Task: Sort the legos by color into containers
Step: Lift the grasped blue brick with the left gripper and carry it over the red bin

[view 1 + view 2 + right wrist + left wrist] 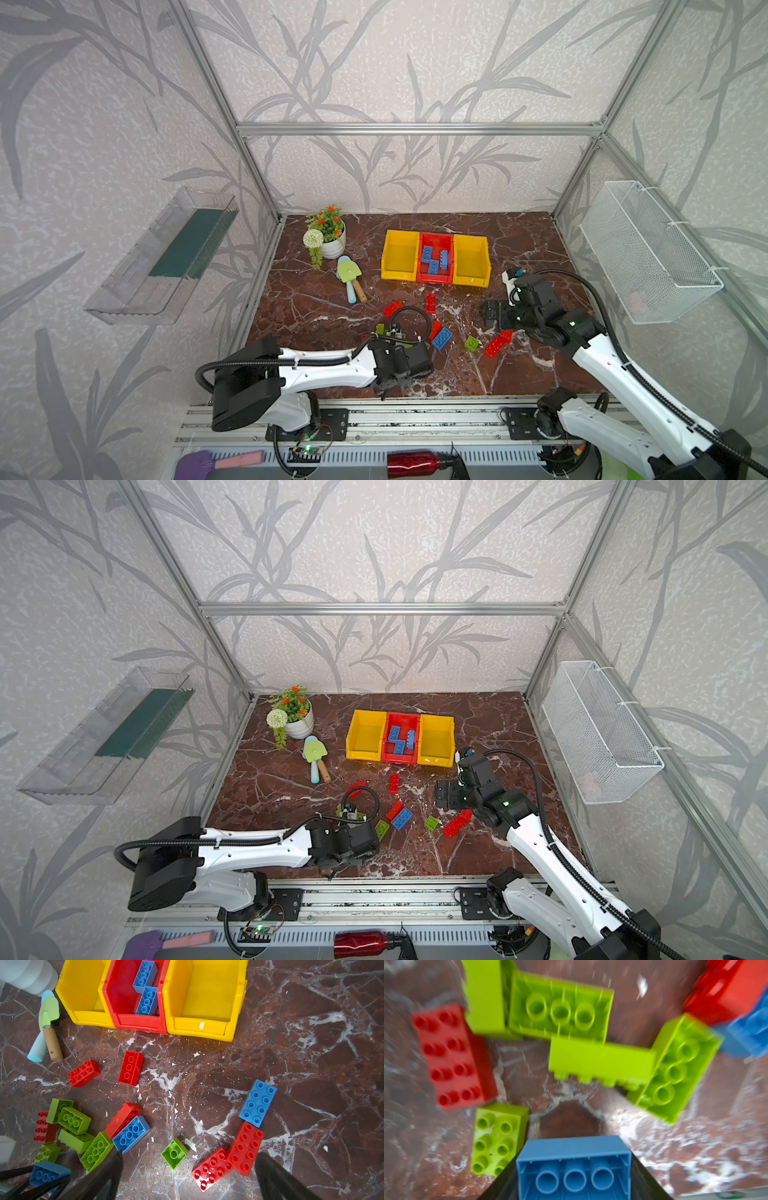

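A blue brick [574,1153] is pinched by the left gripper [574,1188]; green bricks [560,1007] lie just ahead; if held weakly it could be dropped, or the green ones knocked

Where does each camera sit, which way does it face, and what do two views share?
Top views: high above the near edge, looking down on the brown marble table; white left arm and right arm show.
Left wrist: on the left arm, facing down at lime green plastic bricks; left gripper holds a blue plastic brick.
Right wrist: on the right arm, facing down toward joined yellow and red plastic bins; open right gripper shows.
Shared: both wrist views show that blue brick.
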Controlling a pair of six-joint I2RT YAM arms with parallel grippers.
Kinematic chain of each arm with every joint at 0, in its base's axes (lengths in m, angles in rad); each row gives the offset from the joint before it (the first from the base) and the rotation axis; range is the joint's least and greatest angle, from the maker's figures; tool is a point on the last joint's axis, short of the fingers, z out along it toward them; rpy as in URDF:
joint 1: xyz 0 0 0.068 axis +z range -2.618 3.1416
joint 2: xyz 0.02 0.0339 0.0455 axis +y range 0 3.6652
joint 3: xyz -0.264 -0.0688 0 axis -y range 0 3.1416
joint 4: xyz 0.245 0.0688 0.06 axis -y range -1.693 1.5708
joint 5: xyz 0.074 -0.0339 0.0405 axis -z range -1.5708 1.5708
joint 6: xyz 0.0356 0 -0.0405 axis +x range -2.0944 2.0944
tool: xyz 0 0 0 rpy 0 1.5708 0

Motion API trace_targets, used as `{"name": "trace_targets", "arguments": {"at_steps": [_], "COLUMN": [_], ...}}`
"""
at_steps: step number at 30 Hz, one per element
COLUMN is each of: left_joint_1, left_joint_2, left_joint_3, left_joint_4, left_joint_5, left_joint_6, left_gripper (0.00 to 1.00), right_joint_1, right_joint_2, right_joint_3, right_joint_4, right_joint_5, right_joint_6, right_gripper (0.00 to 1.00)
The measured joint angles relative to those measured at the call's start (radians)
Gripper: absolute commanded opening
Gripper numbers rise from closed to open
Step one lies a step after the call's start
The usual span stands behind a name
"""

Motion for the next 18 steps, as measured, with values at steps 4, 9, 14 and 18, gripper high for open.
{"name": "trace_targets", "arguments": {"at_steps": [4, 9, 14, 18], "left_joint_1": [0.106, 0.269, 0.381, 0.442], "left_joint_2": [-0.04, 0.01, 0.208, 0.421], "left_joint_3": [0.089, 0.268, 0.55, 0.821], "left_joint_4": [-0.024, -0.032, -0.023, -0.041], "left_joint_5": [-0.03, -0.031, -0.002, 0.034], "left_joint_6": [0.094, 0.239, 0.387, 0.481], "left_gripper": [0.41, 0.41, 0.41, 0.41], "right_joint_1": [-0.007, -0.016, -0.026, -0.039], "right_joint_2": [-0.016, -0.03, -0.03, -0.03], "right_joint_3": [0.0, 0.0, -0.003, -0.011], "right_joint_4": [-0.004, -0.004, -0.003, -0.004], "right_joint_5": [0.0, -0.008, -0.015, -0.02], "right_joint_6": [0.0, 0.001, 0.005, 0.014], "right_gripper": [0.99, 0.99, 0.99, 0.99]}}
